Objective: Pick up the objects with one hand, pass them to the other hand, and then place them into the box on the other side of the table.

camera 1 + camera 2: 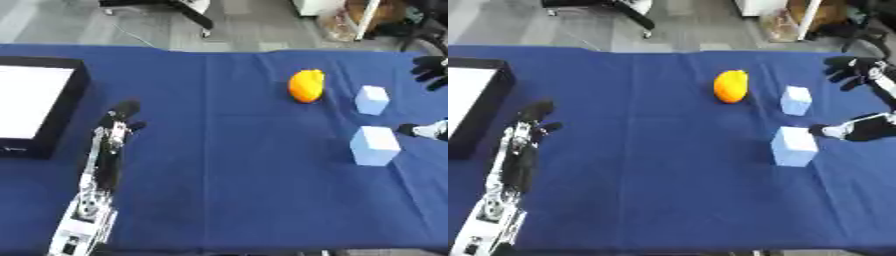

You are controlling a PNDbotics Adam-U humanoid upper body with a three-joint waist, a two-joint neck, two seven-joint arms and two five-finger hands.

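Observation:
An orange rounded object [306, 85] lies on the blue table at the centre right. To its right stand a small light-blue cube [372, 99] and, nearer, a larger light-blue cube [374, 145]. My right hand [852, 68] reaches in from the right edge, open and spread wide; its thumb [837, 131] lies just right of the larger cube, apart from it, and holds nothing. My left hand [123, 114] hovers at the left, fingers straight and pointing away, empty, beside the black box [63, 117] with a white inside.
The blue cloth [227, 175] covers the whole table, with its front edge at the bottom of the view. Beyond the far edge are a grey floor, chair legs [197, 17] and clutter at the upper right.

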